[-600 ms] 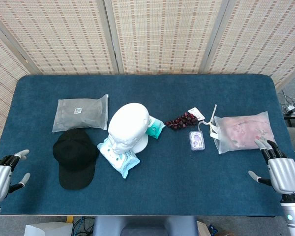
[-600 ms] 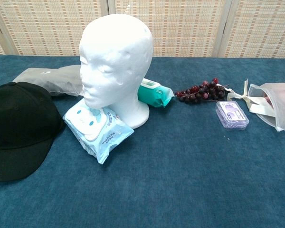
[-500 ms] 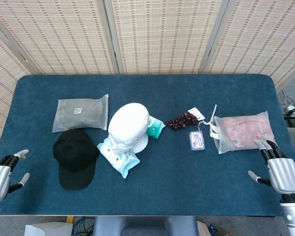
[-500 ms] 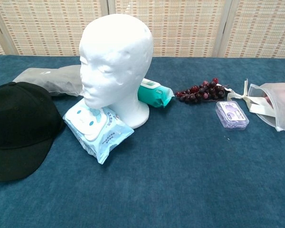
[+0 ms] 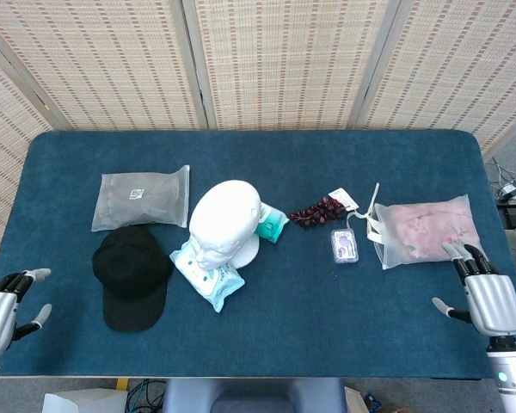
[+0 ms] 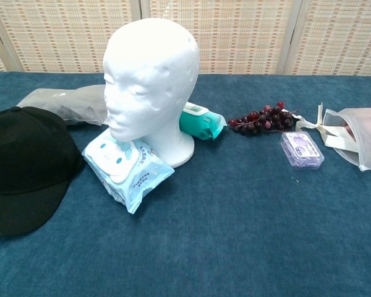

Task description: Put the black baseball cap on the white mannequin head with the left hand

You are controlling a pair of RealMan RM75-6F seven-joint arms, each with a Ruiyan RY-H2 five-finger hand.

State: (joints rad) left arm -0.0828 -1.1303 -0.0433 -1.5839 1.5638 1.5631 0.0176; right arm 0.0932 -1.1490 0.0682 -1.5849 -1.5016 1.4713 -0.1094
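The black baseball cap (image 5: 132, 274) lies flat on the blue table (image 5: 327, 335), brim toward the front edge; the chest view shows the cap (image 6: 21, 167) at far left. Just right of it stands the bare white mannequin head (image 5: 224, 222), upright and large in the chest view (image 6: 149, 80). My left hand (image 5: 2, 308) hovers at the table's front left corner, well left of the cap, fingers apart and empty. My right hand (image 5: 486, 297) is at the front right, open, holding nothing. Neither hand shows in the chest view.
A grey pouch (image 5: 143, 198) lies behind the cap. A light blue wipes pack (image 5: 208, 277) and a teal pack (image 5: 272, 222) flank the head's base. Further right are dark grapes (image 5: 318, 211), a small purple box (image 5: 345, 246) and a pink-filled clear bag (image 5: 426, 231).
Both hands have stayed almost where they were. The cap and the other objects have not moved.
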